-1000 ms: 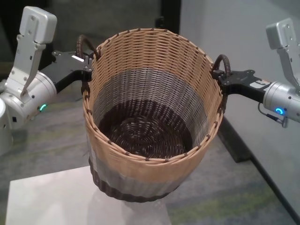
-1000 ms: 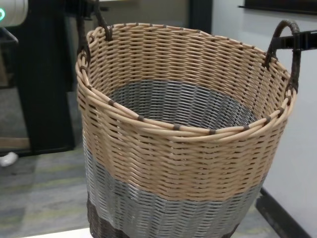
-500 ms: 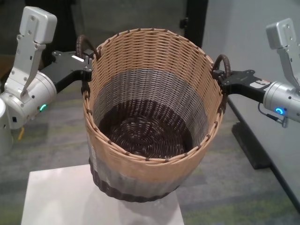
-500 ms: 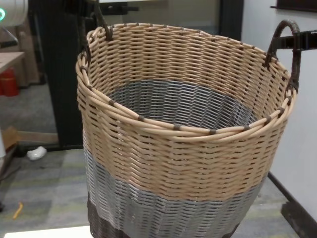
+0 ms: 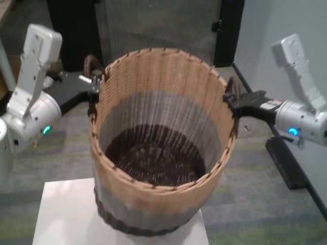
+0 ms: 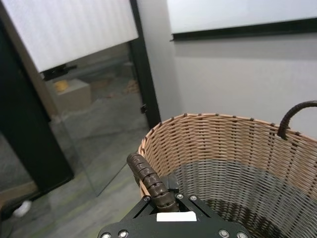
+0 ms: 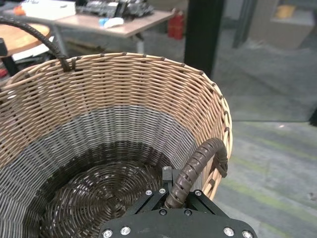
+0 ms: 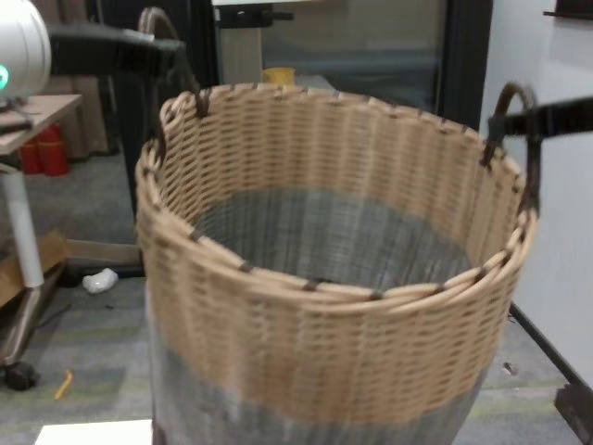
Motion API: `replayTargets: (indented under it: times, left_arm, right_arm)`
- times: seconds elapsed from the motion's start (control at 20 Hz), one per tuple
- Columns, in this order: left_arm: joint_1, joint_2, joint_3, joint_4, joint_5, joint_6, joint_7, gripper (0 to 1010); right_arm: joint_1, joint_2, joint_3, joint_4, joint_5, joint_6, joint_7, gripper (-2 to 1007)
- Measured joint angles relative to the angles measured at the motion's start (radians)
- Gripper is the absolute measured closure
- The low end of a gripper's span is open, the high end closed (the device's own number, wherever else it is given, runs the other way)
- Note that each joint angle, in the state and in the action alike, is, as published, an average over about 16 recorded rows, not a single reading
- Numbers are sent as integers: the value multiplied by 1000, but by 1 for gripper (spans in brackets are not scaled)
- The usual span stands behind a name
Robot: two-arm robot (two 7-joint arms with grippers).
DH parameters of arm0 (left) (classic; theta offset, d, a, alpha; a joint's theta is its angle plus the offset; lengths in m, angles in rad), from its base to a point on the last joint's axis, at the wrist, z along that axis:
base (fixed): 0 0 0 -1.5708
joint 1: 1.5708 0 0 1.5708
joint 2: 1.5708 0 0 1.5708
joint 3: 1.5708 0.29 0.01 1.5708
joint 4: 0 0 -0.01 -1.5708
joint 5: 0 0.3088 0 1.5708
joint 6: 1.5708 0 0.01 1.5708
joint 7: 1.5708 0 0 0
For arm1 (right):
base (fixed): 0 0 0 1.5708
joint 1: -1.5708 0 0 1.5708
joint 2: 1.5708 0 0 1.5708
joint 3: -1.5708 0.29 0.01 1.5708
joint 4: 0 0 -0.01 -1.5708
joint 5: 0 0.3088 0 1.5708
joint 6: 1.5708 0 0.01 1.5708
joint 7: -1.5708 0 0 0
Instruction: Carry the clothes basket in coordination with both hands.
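- The basket [image 5: 158, 148] hangs between the two grippers, its rim level with them and its dark base just above the near white table [image 5: 66, 214].
- The left gripper [image 6: 166, 194] is clamped shut on the left handle [image 6: 148, 179]; the dark loop rises straight out from between its jaws, with the basket wall just beyond it.
- The right gripper [image 7: 174, 194] is likewise closed on the right handle [image 7: 198, 161], which arches up from between its jaws and over to the rim.
- In the head view each black gripper meets the basket at the rim, on opposite sides, left [image 5: 92, 84] and right [image 5: 237, 102].
- The basket's inside shows tan, then grey, then a dark woven bottom with nothing in it.
- Grey-green carpet [image 5: 255, 204] lies under the right gripper.
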Motion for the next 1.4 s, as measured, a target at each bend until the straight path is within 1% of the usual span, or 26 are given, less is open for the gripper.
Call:
replayTargets:
  times: [0.3,0.5,0.8,1.05,1.4]
  left_arm:
    - [29,-8,-12,32,6,-9,-2,1010]
    - [45,-13,-20,45,14,-7,3,1010]
    - [59,-16,-31,59,24,-3,3,1010]
    - [64,-18,-34,74,35,0,-1,1010]
    - [71,-21,-38,98,43,7,-7,1010]
  right_arm:
    - [12,-5,-53,30,-9,15,14,999]
    - [17,-10,-80,48,-13,21,24,999]
    - [26,-20,-104,77,-16,25,33,999]
    - [37,-32,-119,109,-19,26,36,999]
    - [52,-52,-138,152,-31,19,42,999]
